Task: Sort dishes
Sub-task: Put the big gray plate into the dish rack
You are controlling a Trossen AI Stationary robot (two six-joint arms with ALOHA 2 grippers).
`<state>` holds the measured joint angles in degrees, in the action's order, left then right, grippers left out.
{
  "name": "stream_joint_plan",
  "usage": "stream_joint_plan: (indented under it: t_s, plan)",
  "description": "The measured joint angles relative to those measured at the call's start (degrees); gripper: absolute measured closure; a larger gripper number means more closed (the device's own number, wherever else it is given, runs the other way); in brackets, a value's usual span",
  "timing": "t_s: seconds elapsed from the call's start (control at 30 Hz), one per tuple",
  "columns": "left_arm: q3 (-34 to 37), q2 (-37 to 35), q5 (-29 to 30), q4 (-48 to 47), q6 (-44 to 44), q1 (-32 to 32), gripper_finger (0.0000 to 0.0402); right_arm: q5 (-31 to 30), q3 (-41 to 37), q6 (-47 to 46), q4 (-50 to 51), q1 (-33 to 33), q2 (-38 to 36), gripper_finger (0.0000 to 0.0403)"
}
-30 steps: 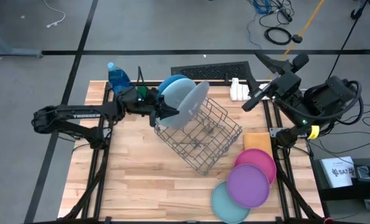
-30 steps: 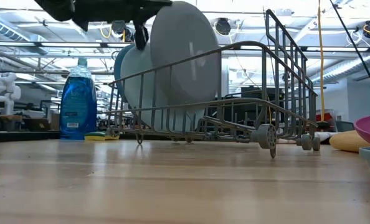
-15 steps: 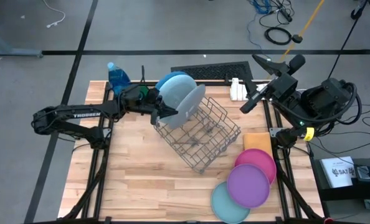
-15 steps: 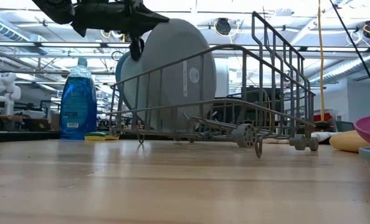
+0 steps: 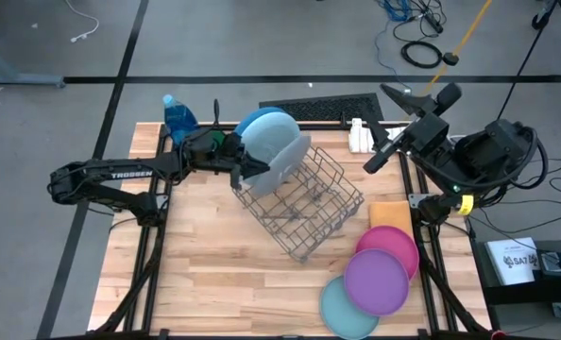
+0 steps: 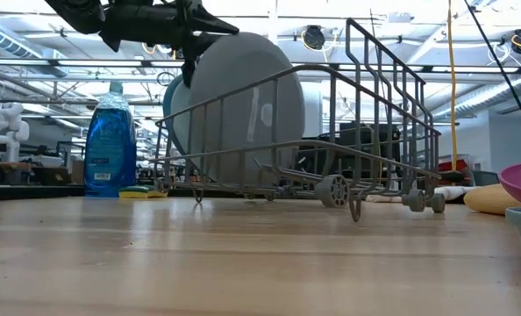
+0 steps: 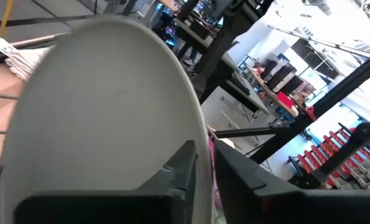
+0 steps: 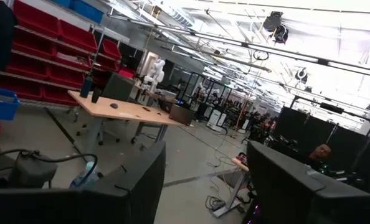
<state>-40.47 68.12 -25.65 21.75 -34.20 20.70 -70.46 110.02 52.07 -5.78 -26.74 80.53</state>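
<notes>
A grey plate [image 5: 280, 161] stands on edge at the far end of the wire rack [image 5: 309, 212], in front of a pale blue plate [image 5: 262, 132] and a blue one that also stand on edge there. My left gripper [image 5: 248, 170] is shut on the grey plate, which fills the left wrist view [image 7: 98, 106]. A purple plate [image 5: 377, 280] lies on a pink plate [image 5: 399, 241] and a teal plate [image 5: 330, 310] at the near right. My right gripper [image 5: 377, 127] is open and empty, raised over the far right edge. My left gripper pinches the grey plate's upper rim [image 7: 203, 146] between its two fingers, one finger [image 7: 180, 168] on each face. The fingers come level from the table's left, seen at the plate's top edge [image 6: 195, 57] in the low view. The plate stands nearly upright inside the rack.
A blue soap bottle [image 5: 178, 118] stands at the far left corner. An orange sponge [image 5: 386, 214] lies right of the rack. A dark mat [image 5: 318, 109] and a white thing [image 5: 361, 137] lie at the far edge. Bare wood lies at the near left.
My left gripper has gone a little toward the table's left and down with the grey plate. The plate has sunk lower into the rack and come more upright, closer to the blue plates. The rack has shifted slightly with it.
</notes>
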Motion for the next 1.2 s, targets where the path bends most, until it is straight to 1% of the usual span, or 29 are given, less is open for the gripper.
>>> stream_joint_plan:
  t_s: [0.1, 0.17, 0.33, 0.43, 0.5, 0.6, 0.73, 0.87, 0.93, 1.03, 1.1, 1.2]
  plan:
    - [0.0, 0.0, 1.14, 0.05, 0.04, -0.16, 0.0317, -0.02, 0.0, -0.46, 0.8, 0.0, 0.01, 0.0186]
    - [0.0, 0.0, 1.45, 0.45, 0.08, -0.14, 0.0309, -0.02, 0.0, -0.48, 0.89, 0.0, 0.01, 0.0186]
    - [0.0, 0.0, 2.8, 1.01, 0.38, -0.15, 0.0306, -0.02, 0.0, -0.59, 0.93, 0.0, 0.0, 0.0186]
    - [0.0, 0.0, 3.23, 4.0, 1.17, -0.2, 0.0305, -0.02, 0.0, -0.57, 0.96, 0.0, 0.02, 0.0186]
    - [-0.24, 0.0, 2.21, 7.44, 1.98, -0.73, 0.0305, -0.02, 0.0, -0.77, 1.55, 0.0, 0.01, 0.0186]
    - [-1.81, -0.04, -1.04, 11.38, 3.28, -2.17, 0.0305, -0.04, 0.0, -1.79, 2.85, 0.0, 0.02, 0.0186]
    - [-3.36, -0.04, -2.42, 8.74, 6.03, -5.23, 0.0306, -0.02, 0.0, -1.92, 3.32, 0.0, 0.01, 0.0186]
    - [-5.17, 0.0, -1.92, 3.34, 11.68, -9.21, 0.0323, 0.03, 0.0, -1.92, 3.56, 0.04, 0.01, 0.0186]
    - [-6.81, -0.02, 2.79, -3.02, 16.16, -11.45, 0.0337, 0.16, 0.0, -1.94, 3.54, 0.04, 0.0, 0.0186]
    - [-10.17, 0.04, 13.34, -13.44, 23.87, -14.82, 0.0363, 0.2, 0.0, -1.94, 3.54, 0.04, 0.0, 0.0186]
    - [-12.36, 0.02, 20.24, -17.06, 27.91, -16.99, 0.0381, 0.2, 0.0, -1.94, 3.56, 0.04, 0.0, 0.0186]
    - [-14.57, 0.3, 27.85, -20.0, 30.78, -19.45, 0.0397, 0.19, 0.0, -1.94, 3.55, 0.04, 0.0, 0.0186]
